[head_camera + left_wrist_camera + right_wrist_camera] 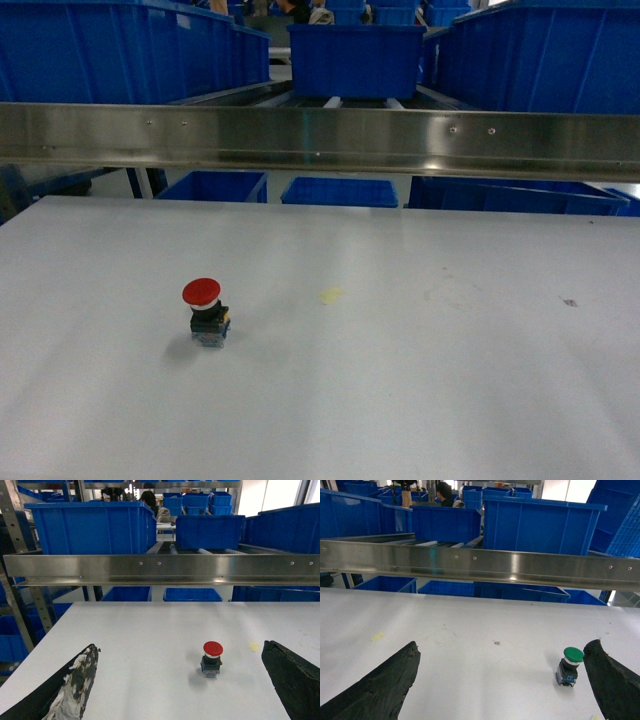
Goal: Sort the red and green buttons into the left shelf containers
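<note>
Our left gripper (180, 680) stands wide open and holds nothing; its worn fingers (75, 685) frame the red button (212, 658). Our right gripper (502, 680) is also spread wide and empty, with the green button (569, 666) just beside its right finger. Each button stands upright on the white table (400, 380), with a round cap on a black and blue blocky base. Farther away, behind the steel rail (320, 138), we see the blue bins (130, 50) on the shelf.
</note>
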Tool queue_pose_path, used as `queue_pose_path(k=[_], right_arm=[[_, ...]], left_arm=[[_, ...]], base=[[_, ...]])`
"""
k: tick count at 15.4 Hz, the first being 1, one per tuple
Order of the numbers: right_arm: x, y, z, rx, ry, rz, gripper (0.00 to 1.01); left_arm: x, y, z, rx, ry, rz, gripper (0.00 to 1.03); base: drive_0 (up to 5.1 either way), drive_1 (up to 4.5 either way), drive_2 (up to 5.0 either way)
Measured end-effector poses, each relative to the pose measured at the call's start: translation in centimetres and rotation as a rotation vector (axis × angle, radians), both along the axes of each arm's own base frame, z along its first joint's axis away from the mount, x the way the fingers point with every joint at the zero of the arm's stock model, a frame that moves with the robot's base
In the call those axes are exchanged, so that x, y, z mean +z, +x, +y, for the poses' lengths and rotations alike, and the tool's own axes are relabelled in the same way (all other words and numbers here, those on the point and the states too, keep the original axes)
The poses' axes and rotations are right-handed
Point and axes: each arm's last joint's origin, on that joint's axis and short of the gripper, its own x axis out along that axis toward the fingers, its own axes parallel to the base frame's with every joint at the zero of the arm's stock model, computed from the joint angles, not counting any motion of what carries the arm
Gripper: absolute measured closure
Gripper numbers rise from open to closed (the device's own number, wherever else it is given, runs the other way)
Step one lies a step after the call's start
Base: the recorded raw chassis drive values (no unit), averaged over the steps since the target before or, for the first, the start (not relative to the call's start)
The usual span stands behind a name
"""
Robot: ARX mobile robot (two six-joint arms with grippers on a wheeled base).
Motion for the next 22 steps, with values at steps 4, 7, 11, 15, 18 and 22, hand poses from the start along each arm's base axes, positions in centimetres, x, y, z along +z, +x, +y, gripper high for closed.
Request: queue_pose_path(k=[4, 7, 11, 15, 18, 22], right_arm=[[-0.01, 0.0, 0.0, 0.0, 0.0, 0.002, 0.03], [-0.02, 0.0, 0.0, 0.0, 0.0, 0.002, 0.03], [0.0, 0.0, 0.0, 0.0, 0.0, 0.0, 0.03], [-0.01, 0.0, 0.0, 0.0, 0.0, 0.001, 0.03], [0.0, 0.0, 0.0, 0.0, 0.0, 0.0, 0.03], [0.31, 0.2, 0.16, 0.01, 0.01, -0.025, 0.03]], left_arm=[[-0.01, 0.0, 0.0, 0.0, 0.0, 0.001, 0.05], [0.0, 0.0, 0.0, 0.0, 0.0, 0.0, 0.05], [-0.01, 0.0, 0.0, 0.0, 0.0, 0.001, 0.05], [0.0, 0.0, 0.0, 0.0, 0.0, 0.0, 0.05], [-0.01, 0.0, 0.0, 0.0, 0.0, 0.001, 0.05], [0.18, 0.14, 0.16, -0.01, -0.001, -0.014, 0.05]], base=[[0.0, 1.09, -1.1], [0.0, 4.38, -4.3], [0.0, 0.84, -0.8], [0.0, 0.72, -0.7], [0.0, 0.31, -0.3], [0.0, 0.0, 0.0]])
